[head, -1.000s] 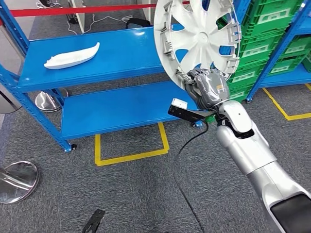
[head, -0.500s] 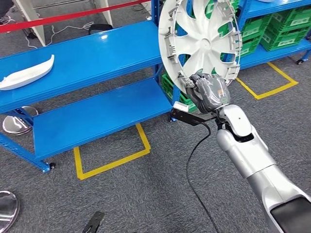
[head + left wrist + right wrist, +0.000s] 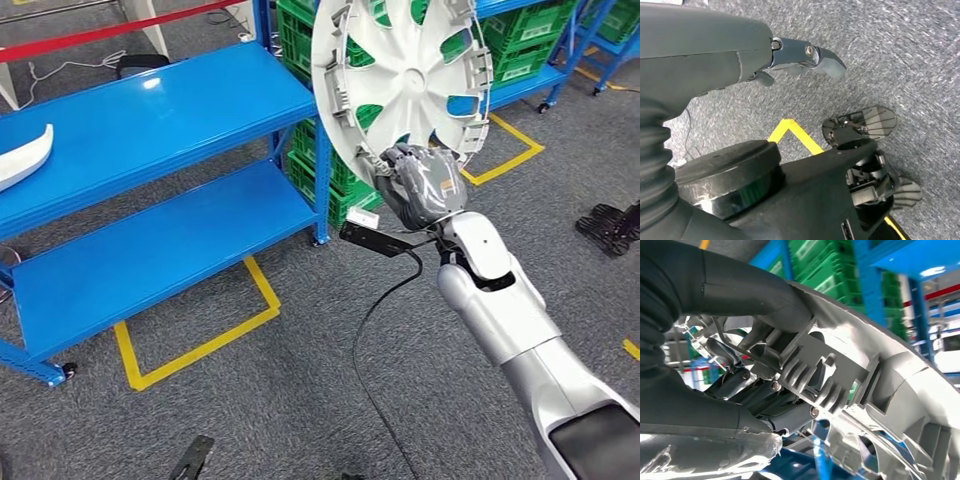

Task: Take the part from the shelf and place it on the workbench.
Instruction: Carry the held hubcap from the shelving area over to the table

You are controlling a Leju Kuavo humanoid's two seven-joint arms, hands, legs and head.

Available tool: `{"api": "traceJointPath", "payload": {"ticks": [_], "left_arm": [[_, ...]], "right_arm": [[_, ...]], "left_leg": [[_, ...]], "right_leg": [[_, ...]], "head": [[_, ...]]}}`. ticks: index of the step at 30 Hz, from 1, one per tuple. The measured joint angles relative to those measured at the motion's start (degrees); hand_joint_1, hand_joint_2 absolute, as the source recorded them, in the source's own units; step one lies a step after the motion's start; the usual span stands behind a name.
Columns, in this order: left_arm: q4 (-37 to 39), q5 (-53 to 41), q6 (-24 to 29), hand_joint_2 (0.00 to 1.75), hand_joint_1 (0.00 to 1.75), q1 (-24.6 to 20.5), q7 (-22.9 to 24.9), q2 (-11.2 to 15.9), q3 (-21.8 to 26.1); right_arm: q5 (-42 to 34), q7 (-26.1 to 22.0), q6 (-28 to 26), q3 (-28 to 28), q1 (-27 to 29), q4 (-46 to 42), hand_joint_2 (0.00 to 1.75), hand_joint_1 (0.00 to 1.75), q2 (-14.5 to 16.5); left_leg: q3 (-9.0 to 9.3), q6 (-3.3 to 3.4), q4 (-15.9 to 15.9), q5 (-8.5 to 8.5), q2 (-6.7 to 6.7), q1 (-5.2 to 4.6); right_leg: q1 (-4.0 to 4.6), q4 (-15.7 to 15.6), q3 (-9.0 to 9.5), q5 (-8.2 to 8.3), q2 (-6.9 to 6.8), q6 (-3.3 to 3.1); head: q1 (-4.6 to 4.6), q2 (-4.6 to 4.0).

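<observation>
A white hubcap (image 3: 404, 80) with grey clips on its back is held up on edge in the head view, above the carpet in front of the shelves. My right hand (image 3: 419, 185) grips its lower rim. In the right wrist view my dark fingers (image 3: 753, 390) wrap around the hubcap's ribbed rim (image 3: 874, 370). My left hand (image 3: 753, 55) hangs over the grey carpet in the left wrist view, fingers stretched out and holding nothing.
A blue two-level shelf (image 3: 151, 120) stands at the left, with a white curved part (image 3: 23, 155) on its upper level. Stacked green crates (image 3: 332, 170) sit behind the hubcap. Yellow floor tape (image 3: 196, 345) lies on the carpet, and a black cable (image 3: 377, 330) hangs from my right wrist.
The whole picture has shifted: the camera has turned right, so the blue shelf and the white part slid left. My right hand still holds the hubcap raised.
</observation>
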Motion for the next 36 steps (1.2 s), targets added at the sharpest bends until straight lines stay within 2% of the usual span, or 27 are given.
{"api": "traceJointPath", "payload": {"ticks": [2,3,5,7,8,10,11,12,13,14,16,18,19,20,21,22,23,25,26,27,28,29,30,31,33,34,36], "left_arm": [[0.00,-0.07,0.03,1.75,0.00,-0.02,0.05,0.02,0.07],[0.00,-0.08,0.04,1.75,0.00,-0.01,0.10,0.05,0.09],[0.00,-0.18,0.04,1.75,0.00,0.02,0.24,0.12,0.13],[0.00,-0.42,0.02,1.75,0.00,-0.13,0.31,0.16,0.14],[0.00,-0.58,0.00,1.75,0.00,-0.25,0.31,0.17,0.13],[0.00,-0.90,-0.05,1.75,0.00,-0.38,0.29,0.17,0.12],[0.00,-1.05,-0.07,1.75,0.00,-0.36,0.27,0.17,0.11],[0.00,-1.17,-0.08,1.75,0.00,-0.35,0.24,0.17,0.11],[0.00,-1.27,-0.09,1.75,0.00,-0.37,0.19,0.18,0.11],[0.00,-1.39,-0.08,1.75,0.00,-0.45,0.12,0.19,0.10],[0.00,-1.57,-0.05,1.75,0.00,-0.65,-0.02,0.22,0.09],[0.00,-1.67,-0.02,1.75,0.00,-0.79,-0.09,0.25,0.09],[0.00,-1.72,-0.01,1.75,0.00,-0.82,-0.11,0.27,0.07],[0.00,-1.79,0.01,1.75,0.00,-0.86,-0.12,0.29,0.04],[0.00,-1.89,0.02,1.75,0.00,-0.92,-0.13,0.30,0.02],[0.00,-1.98,0.03,1.75,0.00,-0.98,-0.13,0.30,-0.01],[0.00,-2.08,0.06,1.75,0.00,-1.04,-0.13,0.29,-0.03],[0.00,-2.22,0.14,1.75,0.00,-0.97,-0.13,0.30,-0.04],[0.00,-2.27,0.20,1.75,0.00,-0.88,-0.13,0.32,-0.04],[0.00,-2.29,0.25,1.75,0.00,-0.80,-0.13,0.34,-0.04],[0.00,-2.31,0.29,1.75,0.00,-0.76,-0.13,0.35,-0.04],[0.00,-2.31,0.33,1.75,0.00,-0.76,-0.13,0.33,-0.04],[0.00,-2.31,0.33,1.75,0.00,-0.78,-0.13,0.30,-0.04],[0.00,-2.32,0.33,1.75,0.00,-0.80,-0.13,0.28,-0.05],[0.00,-2.41,0.37,1.75,0.00,-0.79,-0.13,0.30,-0.06],[0.00,-2.51,0.44,1.75,0.00,-0.77,-0.11,0.31,-0.06],[0.00,-2.77,0.72,1.75,0.00,-0.78,-0.07,0.32,-0.08]], "right_arm": [[0.02,0.10,0.01,-0.02,-0.49,0.12,1.75,1.75,0.29],[0.03,0.15,0.02,-0.04,-0.72,0.21,1.75,1.75,0.44],[0.04,0.19,0.04,-0.12,-1.00,0.43,1.75,1.75,0.64],[0.04,0.20,0.10,-0.22,-1.10,0.62,1.75,1.75,0.67],[0.03,0.21,0.15,-0.26,-1.14,0.70,1.75,1.75,0.69],[0.02,0.24,0.23,-0.32,-1.17,0.93,1.75,1.75,0.73],[0.02,0.23,0.26,-0.33,-1.14,1.08,1.75,1.75,0.74],[0.01,0.22,0.29,-0.33,-1.10,1.22,1.75,1.75,0.74],[-0.01,0.21,0.33,-0.36,-1.07,1.32,1.75,1.75,0.73],[-0.04,0.20,0.38,-0.40,-1.07,1.38,1.75,1.75,0.73],[-0.11,0.19,0.46,-0.51,-1.31,1.38,1.75,1.75,0.74],[-0.15,0.16,0.55,-0.57,-1.82,1.35,1.75,1.75,0.75],[-0.16,0.15,0.60,-0.63,-2.03,1.34,1.75,1.75,0.73],[-0.19,0.14,0.66,-0.71,-2.14,1.33,1.75,1.75,0.67],[-0.22,0.14,0.72,-0.83,-2.16,1.32,1.75,1.75,0.57],[-0.25,0.13,0.79,-0.93,-2.22,1.31,1.75,1.75,0.47],[-0.27,0.09,0.85,-0.97,-2.32,1.29,1.75,1.75,0.41],[-0.30,-0.06,0.93,-0.97,-2.48,1.27,1.75,1.75,0.40],[-0.32,-0.14,0.94,-0.96,-2.49,1.26,1.75,1.75,0.42],[-0.34,-0.20,0.95,-0.96,-2.46,1.26,1.75,1.75,0.42],[-0.35,-0.22,0.96,-0.96,-2.44,1.26,1.75,1.75,0.42],[-0.38,-0.22,0.97,-0.97,-2.45,1.26,1.75,1.75,0.42],[-0.40,-0.22,0.97,-0.98,-2.50,1.26,1.75,1.75,0.42],[-0.42,-0.21,0.96,-1.01,-2.62,1.26,1.75,1.75,0.42],[-0.44,-0.21,0.95,-1.03,-2.87,1.23,1.75,1.75,0.42],[-0.44,-0.21,0.95,-1.04,-2.93,1.23,1.75,1.75,0.39],[-0.49,-0.24,0.95,-1.12,-2.84,1.15,1.75,1.75,0.21]], "left_leg": [[0.28,-0.52,0.07,-0.30,0.88,-0.40],[0.37,-0.78,0.05,-0.37,1.32,-0.62],[0.58,-1.27,-0.13,-0.43,2.36,-0.75],[0.27,-1.76,0.85,-1.63,1.43,-0.60],[-0.60,-1.88,2.86,-3.09,0.24,-0.55],[-3.99,-1.78,10.18,-6.87,-2.07,-0.58],[-5.78,-1.71,13.80,-8.10,-2.49,-0.63],[-6.96,-1.66,15.94,-8.25,-2.66,-0.65],[-7.16,-1.64,15.95,-7.24,-2.74,-0.64],[-6.31,-1.63,13.73,-5.28,-2.95,-0.59],[-3.07,-1.67,6.30,-1.23,-5.14,-0.17],[-1.04,-1.58,1.50,0.04,-7.26,0.22],[-0.79,-1.36,0.83,-0.14,-7.43,0.22],[-0.80,-1.02,0.69,-0.13,-6.80,0.19],[-0.74,-0.61,0.53,0.03,-6.13,0.20],[-0.66,-0.19,0.39,0.21,-5.41,0.24],[-0.61,0.17,0.24,0.34,-4.70,0.28],[-0.56,0.57,0.19,0.36,-3.39,0.09],[-0.54,0.64,0.20,0.34,-2.71,-0.02],[-0.53,0.67,0.21,0.31,-2.01,-0.09],[-0.50,0.66,0.22,0.27,-1.29,-0.15],[-0.43,0.61,0.22,0.21,-0.60,-0.20],[-0.32,0.51,0.23,0.09,0.04,-0.26],[-0.19,0.33,0.25,-0.06,0.59,-0.44],[0.06,-0.13,0.29,-0.34,1.59,-0.89],[0.16,-0.39,0.24,-0.41,2.12,-1.08],[0.44,-0.99,0.07,-0.67,3.09,-1.09]], "right_leg": [[0.35,-6.03,3.43,1.63,-1.58,-0.64],[0.52,-6.97,3.87,1.63,-1.76,-1.01],[0.59,-6.99,3.63,1.79,-0.35,-1.79],[0.36,-7.23,3.48,2.12,0.94,-2.46],[0.20,-7.38,3.47,2.30,1.54,-2.78],[0.06,-7.51,3.39,2.50,2.83,-3.16],[0.07,-7.53,3.36,2.55,3.59,-3.24],[0.07,-7.51,3.34,2.58,4.38,-3.25],[0.04,-7.50,3.35,2.63,5.17,-3.21],[-0.02,-7.48,3.37,2.69,5.96,-3.12],[-0.12,-7.31,3.18,2.83,7.43,-2.72],[-0.21,-7.22,2.56,3.12,8.83,-2.03],[-0.29,-7.36,2.28,3.36,9.52,-1.59],[-0.46,-7.65,2.11,3.65,10.19,-1.15],[-0.48,-7.73,1.92,3.74,9.99,-0.76],[-0.37,-7.08,1.46,3.33,8.87,-0.48],[-0.22,-5.19,0.49,2.26,7.07,-0.28],[-0.02,1.91,-2.75,-1.30,3.20,-0.07],[-0.04,5.73,-4.46,-2.84,2.31,0.00],[-0.06,8.17,-5.50,-3.56,1.93,-0.01],[-0.06,8.40,-5.45,-3.24,1.75,-0.07],[-0.01,6.34,-4.19,-2.04,1.50,-0.22],[0.11,2.57,-1.97,-0.35,0.73,-0.45],[0.47,-1.51,0.40,0.87,-0.81,-0.68],[1.01,-6.45,3.26,2.04,-2.70,-1.46],[1.22,-7.03,3.50,1.95,-2.76,-1.81],[1.08,-7.24,3.38,2.24,-1.10,-2.55]], "head": [[-0.05,0.00],[-0.10,0.00],[-0.20,0.00],[-0.24,0.00],[-0.37,0.00],[-0.63,0.00],[-0.72,0.00],[-0.74,0.00],[-0.76,0.00],[-0.78,0.00],[-0.85,0.00],[-0.88,0.01],[-0.93,0.01],[-0.95,0.01],[-0.97,0.01],[-0.75,0.01],[-0.45,0.00],[0.08,0.00],[0.10,0.00],[0.09,0.00],[0.12,0.00],[0.10,0.00],[0.11,0.00],[0.13,0.00],[0.00,0.00],[-0.05,0.00],[-0.09,0.00]]}}
